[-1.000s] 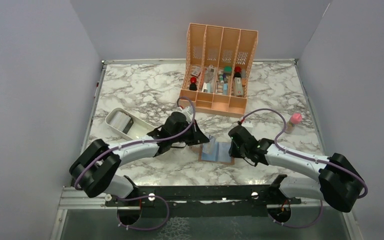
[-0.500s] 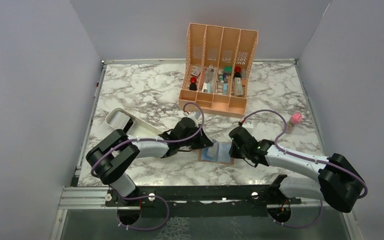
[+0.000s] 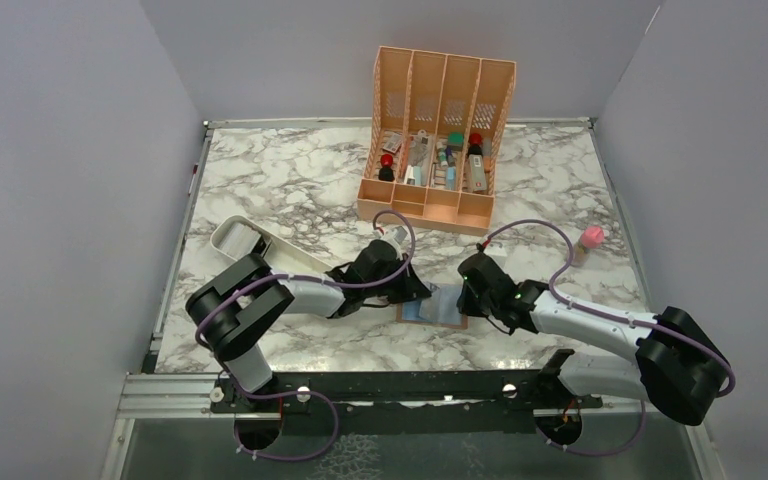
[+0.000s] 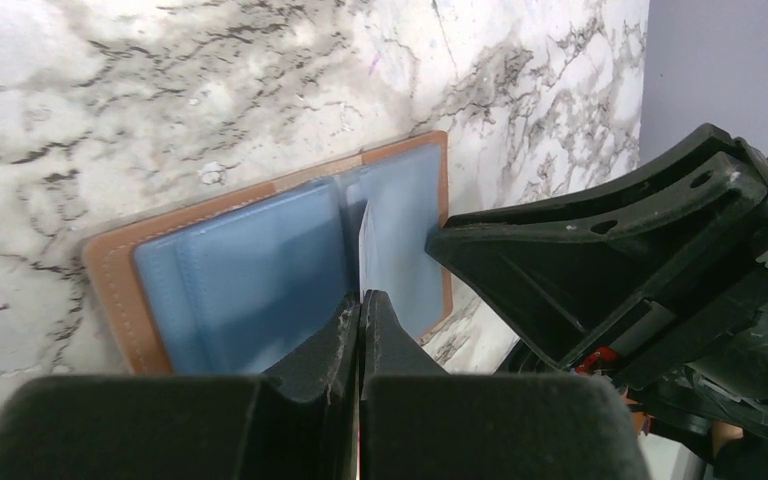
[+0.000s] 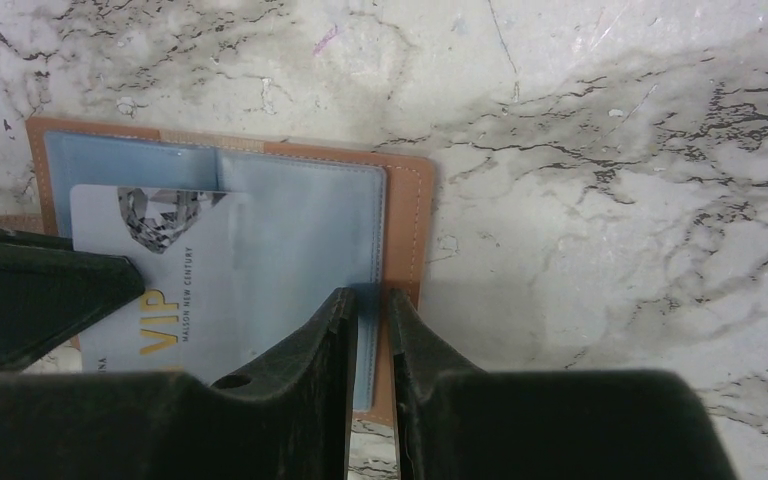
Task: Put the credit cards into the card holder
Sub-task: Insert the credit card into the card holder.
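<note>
The brown card holder (image 3: 447, 310) lies open on the marble, light blue inside (image 4: 240, 270). My left gripper (image 3: 422, 293) is shut on a pale credit card, seen edge-on as a thin strip (image 4: 363, 240) standing over the holder's fold. In the right wrist view this card (image 5: 160, 290) reads "VIP", and its upper corner sits under a blue pocket edge of the card holder (image 5: 300, 220). My right gripper (image 5: 372, 293) stands at the holder's right edge, jaws a narrow gap apart, the holder's edge between them. Its black body (image 4: 600, 250) is close beside the left fingers.
A peach compartment organizer (image 3: 438, 130) with small bottles stands at the back. A white oblong tray (image 3: 245, 240) lies at the left behind the left arm. A pink-capped bottle (image 3: 588, 240) stands at the right. Grey walls close in three sides.
My left arm has moved a little right and down, bringing the card lower over the open card holder. The right arm has stayed put.
</note>
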{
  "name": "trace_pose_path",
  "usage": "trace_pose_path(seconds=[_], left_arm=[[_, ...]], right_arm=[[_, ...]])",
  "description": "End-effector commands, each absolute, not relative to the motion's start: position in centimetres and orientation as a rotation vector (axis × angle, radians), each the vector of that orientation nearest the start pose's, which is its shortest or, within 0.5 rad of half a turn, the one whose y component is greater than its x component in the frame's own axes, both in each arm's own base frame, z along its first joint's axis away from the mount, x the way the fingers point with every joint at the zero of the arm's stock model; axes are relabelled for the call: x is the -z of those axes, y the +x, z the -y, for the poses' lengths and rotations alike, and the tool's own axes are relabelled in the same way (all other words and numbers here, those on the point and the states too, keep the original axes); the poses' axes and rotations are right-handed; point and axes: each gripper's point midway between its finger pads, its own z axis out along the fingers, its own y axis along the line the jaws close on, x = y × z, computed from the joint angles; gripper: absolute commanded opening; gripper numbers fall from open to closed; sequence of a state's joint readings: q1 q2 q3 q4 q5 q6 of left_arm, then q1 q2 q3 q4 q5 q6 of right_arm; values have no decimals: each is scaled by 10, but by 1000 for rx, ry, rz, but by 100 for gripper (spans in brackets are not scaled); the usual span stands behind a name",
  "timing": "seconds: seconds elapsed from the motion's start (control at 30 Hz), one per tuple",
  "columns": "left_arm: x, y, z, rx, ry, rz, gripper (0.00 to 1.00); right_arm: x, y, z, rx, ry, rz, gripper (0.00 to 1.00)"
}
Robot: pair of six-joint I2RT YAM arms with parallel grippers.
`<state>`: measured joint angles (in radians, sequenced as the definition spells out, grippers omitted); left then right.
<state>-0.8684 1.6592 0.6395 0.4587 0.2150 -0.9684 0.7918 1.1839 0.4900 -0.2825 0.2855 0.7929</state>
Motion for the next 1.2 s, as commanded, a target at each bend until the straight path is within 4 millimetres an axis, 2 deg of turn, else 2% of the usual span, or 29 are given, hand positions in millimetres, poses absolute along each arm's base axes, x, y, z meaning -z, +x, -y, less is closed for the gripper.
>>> trace_pose_path(seconds=[0.0,0.13,0.33,0.43,0.57,0.8,1.17], left_arm=[[-56,212,374,1248,34,-2379,0],[-45,209,377,1237,16,-2412,0],[-36,214,363,1157,-83,-2404,0],[-48,222,358,1135,-116,-2349,0],[-50,227,354,1111,-145,-2328,0],[-46,222,365,1116,-112,-2340,0],[-42,210,373,1112,-91,-2353,0]], right_arm=[[-10,190,-166,-275,109,-2552,22],[-13,191,-166,-272,118,-2553,22],[-19,190,-169,-304,122,-2545,23],[-17,188,-168,-310,128,-2549,23],[-13,185,-167,-315,124,-2560,22],[-9,181,-170,-337,120,-2574,22],[-10,182,-172,-348,126,-2573,22]])
